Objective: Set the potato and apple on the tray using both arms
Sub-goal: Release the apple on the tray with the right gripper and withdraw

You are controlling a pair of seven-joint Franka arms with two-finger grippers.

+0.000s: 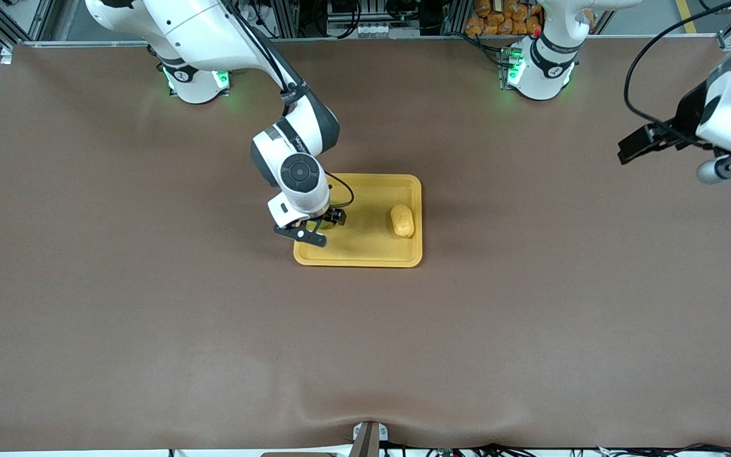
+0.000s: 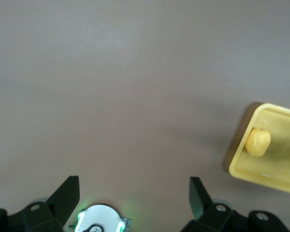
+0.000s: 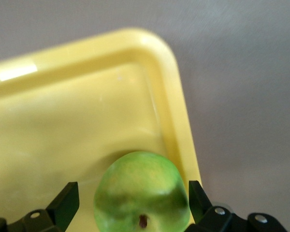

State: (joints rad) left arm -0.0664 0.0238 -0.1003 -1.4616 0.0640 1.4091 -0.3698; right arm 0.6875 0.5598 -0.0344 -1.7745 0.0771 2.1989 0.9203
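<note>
Sitting between the spread fingers of the right gripper (image 1: 320, 227), the apple (image 3: 142, 192) rests inside the tray (image 1: 365, 257) at the right arm's end, near the rim, not clamped. The potato (image 1: 402, 220) already lies in the tray toward the left arm's end, long axis running near-to-far. The left gripper (image 2: 134, 198) is moving, open over bare table (image 1: 530, 330), well apart. Likely next: right gripper lifts straight up.
</note>
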